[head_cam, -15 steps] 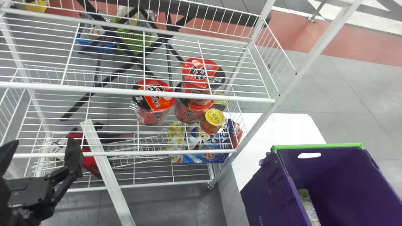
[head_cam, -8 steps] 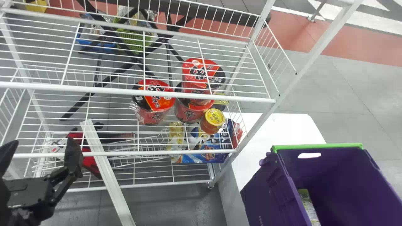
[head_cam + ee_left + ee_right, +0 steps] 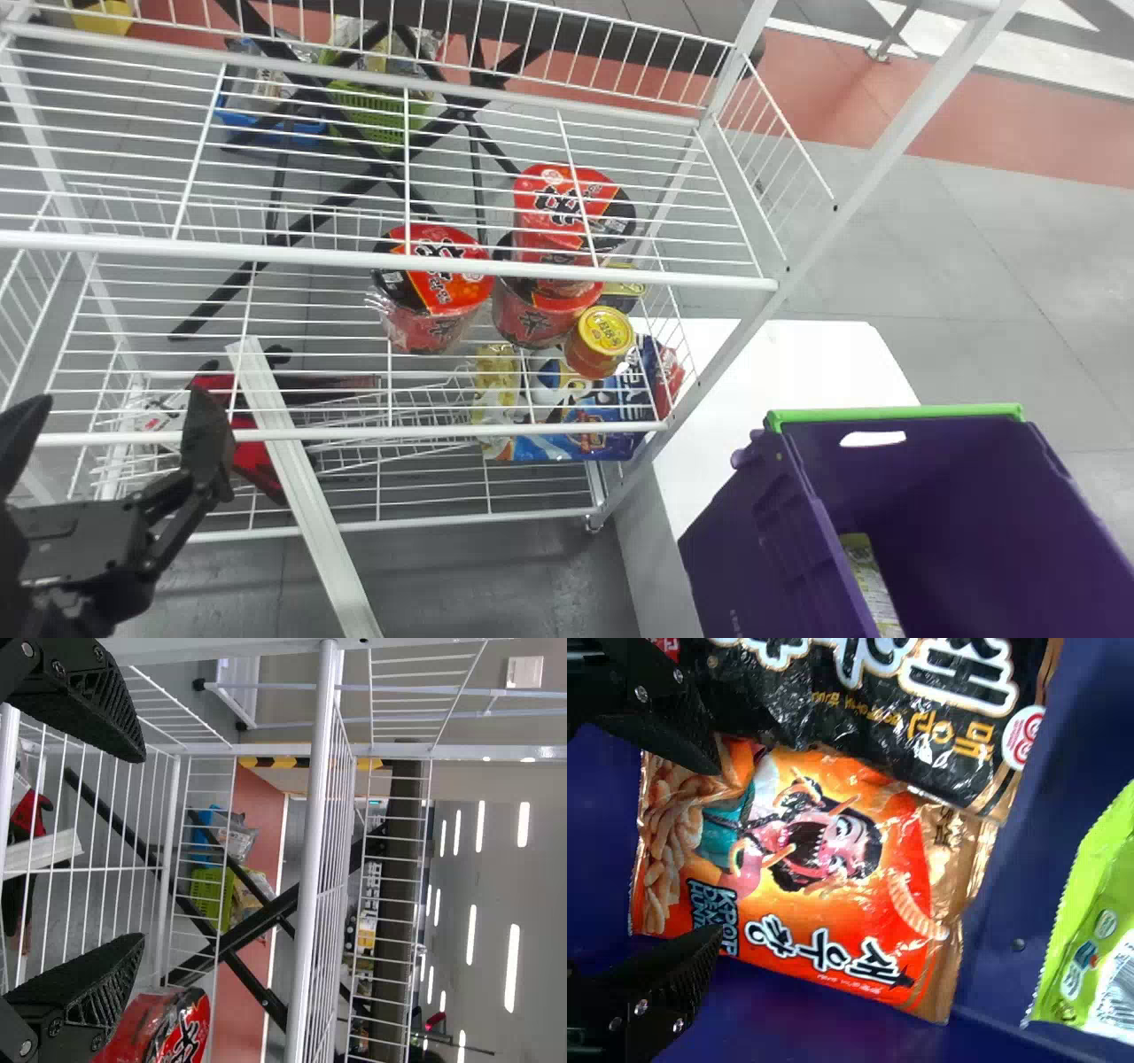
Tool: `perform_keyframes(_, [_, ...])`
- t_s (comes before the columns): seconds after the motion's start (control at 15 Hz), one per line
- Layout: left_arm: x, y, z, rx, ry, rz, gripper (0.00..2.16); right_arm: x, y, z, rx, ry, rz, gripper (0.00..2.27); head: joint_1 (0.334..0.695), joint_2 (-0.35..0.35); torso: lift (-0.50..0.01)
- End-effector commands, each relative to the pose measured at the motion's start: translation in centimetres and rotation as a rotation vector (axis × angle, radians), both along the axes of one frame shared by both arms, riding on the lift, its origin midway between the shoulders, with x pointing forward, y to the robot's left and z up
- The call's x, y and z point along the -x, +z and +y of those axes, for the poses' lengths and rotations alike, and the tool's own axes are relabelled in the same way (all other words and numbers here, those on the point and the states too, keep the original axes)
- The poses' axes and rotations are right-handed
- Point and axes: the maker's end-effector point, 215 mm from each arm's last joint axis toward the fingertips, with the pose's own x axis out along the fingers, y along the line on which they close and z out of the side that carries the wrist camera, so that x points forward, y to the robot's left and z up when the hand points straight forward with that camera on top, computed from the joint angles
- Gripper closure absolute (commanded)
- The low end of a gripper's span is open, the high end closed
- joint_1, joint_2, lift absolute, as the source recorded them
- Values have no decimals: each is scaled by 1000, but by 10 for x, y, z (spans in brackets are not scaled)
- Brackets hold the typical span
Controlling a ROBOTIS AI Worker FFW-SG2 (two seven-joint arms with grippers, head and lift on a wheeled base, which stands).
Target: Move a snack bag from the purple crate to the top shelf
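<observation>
One orange snack bag (image 3: 833, 877) in front of the right tool (image 3: 718, 849)

Find the crate (image 3: 762, 549) right of the rack (image 3: 390, 260), on the counter (image 3: 824, 363), with snack bags (image 3: 824, 877) inside; on the rack's middle shelf (image 3: 425, 431), toward its right end, cups (image 3: 434, 328) and a jar (image 3: 592, 354); beneath, packets (image 3: 549, 443).

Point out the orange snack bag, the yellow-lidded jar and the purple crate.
Orange snack bag (image 3: 833, 877), right wrist view: middle of its printed front.
Yellow-lidded jar (image 3: 604, 334), head view: its lid.
Purple crate (image 3: 753, 540), head view: outer side wall.
</observation>
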Motion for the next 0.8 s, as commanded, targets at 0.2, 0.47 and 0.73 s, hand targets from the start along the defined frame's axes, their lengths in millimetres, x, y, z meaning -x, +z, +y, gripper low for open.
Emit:
perform_keyframes(0.2, [1, -1, 0, 2, 1, 2, 103, 2, -1, -1, 7, -1, -11, 289, 695, -350, -457])
perform_keyframes(0.47, [2, 0, 0, 2, 0, 0, 103, -4, -6, 2, -7, 5, -42, 289, 695, -350, -457])
perform_keyframes(0.73, [2, -2, 0, 5, -13, 4, 103, 5, -17, 13, -20, -16, -51, 289, 695, -350, -457])
